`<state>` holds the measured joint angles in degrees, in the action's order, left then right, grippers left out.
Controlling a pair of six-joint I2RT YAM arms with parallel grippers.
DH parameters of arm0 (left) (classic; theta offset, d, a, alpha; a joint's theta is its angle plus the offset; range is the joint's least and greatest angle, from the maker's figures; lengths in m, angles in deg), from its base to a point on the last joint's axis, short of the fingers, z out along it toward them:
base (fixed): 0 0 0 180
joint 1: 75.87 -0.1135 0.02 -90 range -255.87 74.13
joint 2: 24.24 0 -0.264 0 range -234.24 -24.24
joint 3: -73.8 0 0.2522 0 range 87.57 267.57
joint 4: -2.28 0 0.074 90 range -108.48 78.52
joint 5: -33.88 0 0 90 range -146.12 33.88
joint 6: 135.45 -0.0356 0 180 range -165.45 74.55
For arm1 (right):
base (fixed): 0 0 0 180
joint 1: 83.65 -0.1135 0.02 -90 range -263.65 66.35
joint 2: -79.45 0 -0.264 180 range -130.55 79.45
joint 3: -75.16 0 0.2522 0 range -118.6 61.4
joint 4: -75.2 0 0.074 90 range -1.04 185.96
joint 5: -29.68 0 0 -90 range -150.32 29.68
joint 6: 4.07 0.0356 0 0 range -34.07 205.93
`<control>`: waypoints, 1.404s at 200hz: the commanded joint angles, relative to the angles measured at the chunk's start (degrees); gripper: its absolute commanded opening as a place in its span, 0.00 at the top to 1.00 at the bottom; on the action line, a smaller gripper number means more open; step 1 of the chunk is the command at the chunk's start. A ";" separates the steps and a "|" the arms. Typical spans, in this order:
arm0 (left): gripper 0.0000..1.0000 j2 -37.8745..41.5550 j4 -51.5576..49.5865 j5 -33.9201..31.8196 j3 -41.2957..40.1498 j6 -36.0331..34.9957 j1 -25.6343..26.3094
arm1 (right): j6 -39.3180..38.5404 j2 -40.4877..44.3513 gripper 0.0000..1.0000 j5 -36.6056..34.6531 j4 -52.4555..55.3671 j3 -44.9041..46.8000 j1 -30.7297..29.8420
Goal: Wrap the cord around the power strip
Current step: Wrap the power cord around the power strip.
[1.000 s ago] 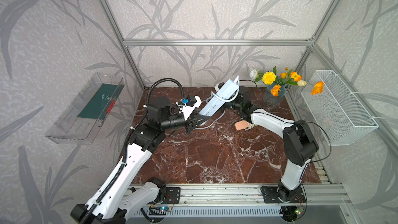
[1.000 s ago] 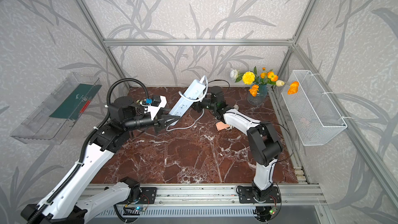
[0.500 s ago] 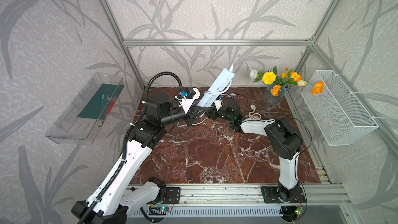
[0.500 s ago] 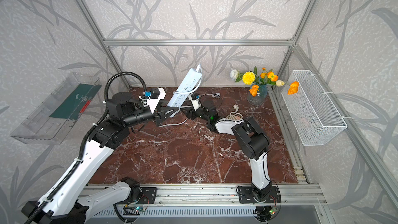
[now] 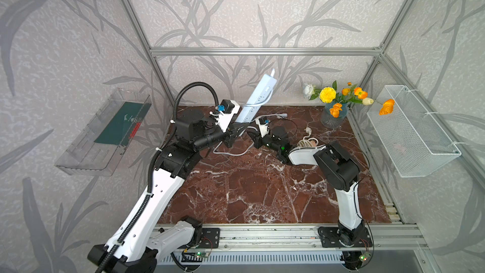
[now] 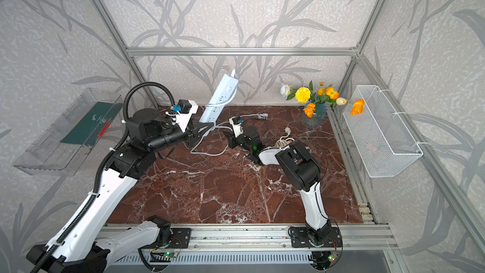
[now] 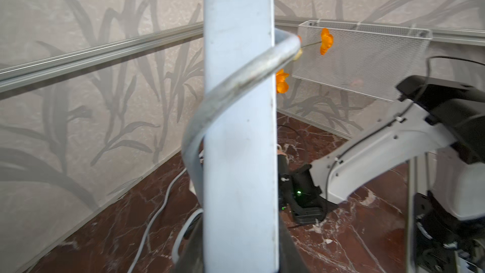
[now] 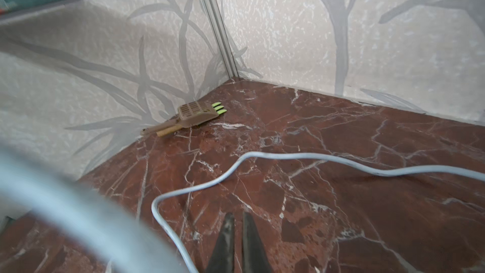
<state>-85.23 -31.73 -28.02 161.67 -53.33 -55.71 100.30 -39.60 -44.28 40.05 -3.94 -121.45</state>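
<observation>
Power strip [image 5: 258, 98] stands tilted above the marble table [image 5: 249, 193], its lower end clamped in the left gripper [image 5: 236, 131] and its upper end toward the back wall. One turn of cord [image 7: 244, 74] crosses its body in the left wrist view; the rest lies slack on the table. Right gripper [image 8: 237, 216] hovers low beside that slack cord, fingers closing on it.

legible text: 0 items found | green card [image 5: 119, 124] in clear wall tray [image 5: 84, 157]: a pale mark and a red strip are seen, too small to be read | power strip [image 5: 258, 98]: sockets are seen, no print can be made out in any view
</observation>
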 commanded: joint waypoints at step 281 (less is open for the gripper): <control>1.00 4.50 -25.23 25.68 -2.08 -20.35 6.36 | -24.92 2.74 1.00 19.58 47.47 -46.05 15.40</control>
<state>-84.55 -59.08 -17.99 156.95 -68.22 -49.65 68.92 -37.52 -25.36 93.52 -51.81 -108.62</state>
